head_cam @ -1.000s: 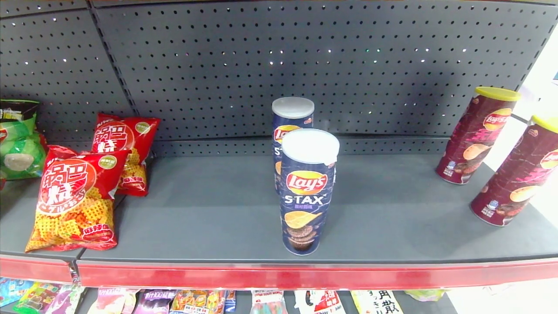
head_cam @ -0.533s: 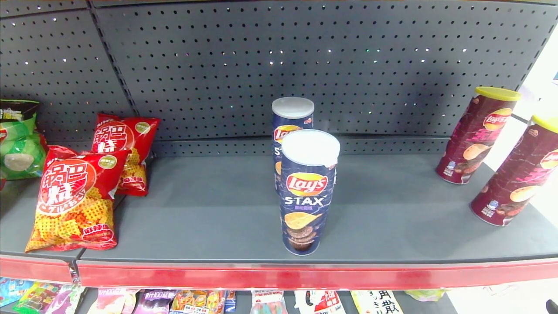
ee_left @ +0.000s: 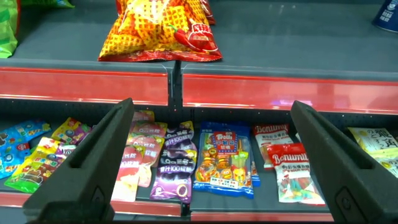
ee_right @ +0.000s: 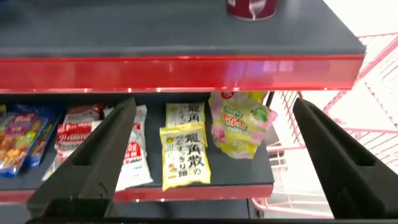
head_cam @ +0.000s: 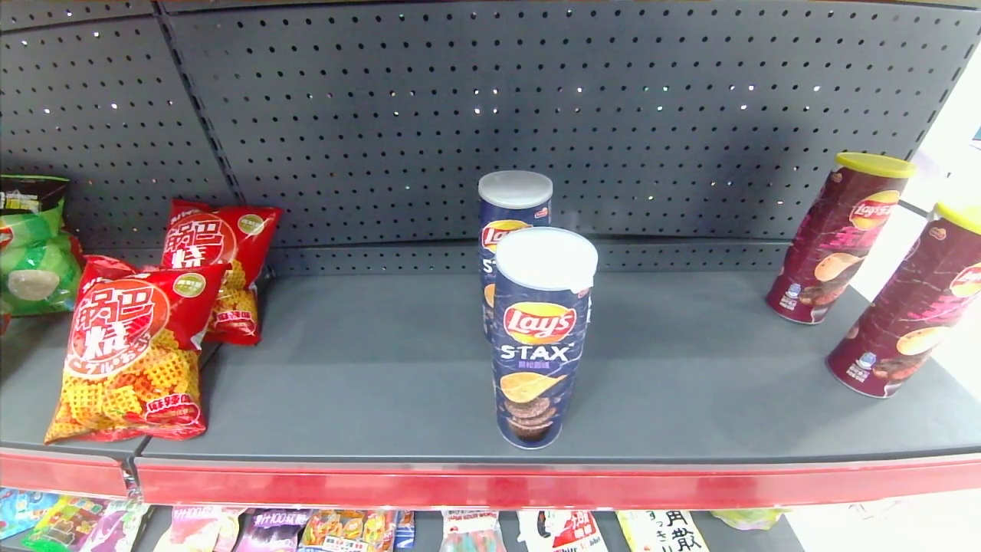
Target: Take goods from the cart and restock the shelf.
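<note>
Grey perforated backing (head_cam: 536, 100) closes the far side of the shelf (head_cam: 368, 368), whose near edge carries a red strip.

Placement: two blue chip cans stand upright at mid-shelf in single file, the front can (head_cam: 542, 337) just ahead of the rear can (head_cam: 513, 203), labels facing near. This reads as retail facing, one column per product. Two maroon cans (head_cam: 839, 238) with yellow lids form a like column at the right. Red snack bags (head_cam: 126, 353) lie propped at the left beside a green bag (head_cam: 31, 253). Bare shelf lies between the columns, presumably the space to be filled.

Appearance of goods: the blue cans are tall, smooth cylinders with flat pale lids, undented.

Claws: the left claw (ee_left: 212, 103) and right claw (ee_right: 215, 102) are both spread wide and hold nothing. Both sit low, facing the packets (ee_left: 224, 158) on the tier below. A pink wire cart (ee_right: 373, 93) stands past the shelf's right end; judged the next source of stock.
</note>
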Robot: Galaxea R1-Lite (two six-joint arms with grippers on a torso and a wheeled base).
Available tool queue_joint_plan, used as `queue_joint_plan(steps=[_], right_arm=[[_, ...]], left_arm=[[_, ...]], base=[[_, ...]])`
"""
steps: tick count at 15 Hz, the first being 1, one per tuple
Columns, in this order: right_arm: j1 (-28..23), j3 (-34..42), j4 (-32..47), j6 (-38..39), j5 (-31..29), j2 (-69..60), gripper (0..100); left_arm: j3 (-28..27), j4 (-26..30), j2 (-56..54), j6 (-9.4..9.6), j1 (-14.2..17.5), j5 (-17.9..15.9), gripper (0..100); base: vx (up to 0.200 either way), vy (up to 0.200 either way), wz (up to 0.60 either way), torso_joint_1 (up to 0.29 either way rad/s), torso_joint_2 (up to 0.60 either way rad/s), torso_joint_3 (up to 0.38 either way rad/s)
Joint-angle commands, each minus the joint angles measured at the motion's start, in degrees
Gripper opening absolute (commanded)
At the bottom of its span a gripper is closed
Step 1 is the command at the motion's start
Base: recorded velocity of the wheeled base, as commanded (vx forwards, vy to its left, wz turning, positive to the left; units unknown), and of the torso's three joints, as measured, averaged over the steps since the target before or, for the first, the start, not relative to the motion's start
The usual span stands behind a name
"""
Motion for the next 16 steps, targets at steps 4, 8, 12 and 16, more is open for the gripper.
queue_joint_plan(steps=[4, 8, 12, 16], right_arm=[[-0.6, 0.1, 0.3, 0.1, 0.0, -3.0, 100], [-0.6, 0.1, 0.3, 0.1, 0.0, -3.0, 100], [-0.6, 0.1, 0.3, -0.2, 0.2, -3.0, 100], [-0.6, 0.1, 0.3, -0.2, 0.2, -3.0, 100]], left_arm=[[0.0, 0.0, 0.1, -0.04, 0.0, 0.0, 100], [0.0, 0.0, 0.1, -0.04, 0.0, 0.0, 100], [0.0, 0.0, 0.1, -0.04, 0.0, 0.0, 100], [0.1, 0.0, 0.1, -0.04, 0.0, 0.0, 100]], base=[[0.000, 0.000, 0.00, 0.000, 0.00, 0.000], [0.000, 0.000, 0.00, 0.000, 0.00, 0.000], [0.000, 0.000, 0.00, 0.000, 0.00, 0.000], [0.000, 0.000, 0.00, 0.000, 0.00, 0.000]])
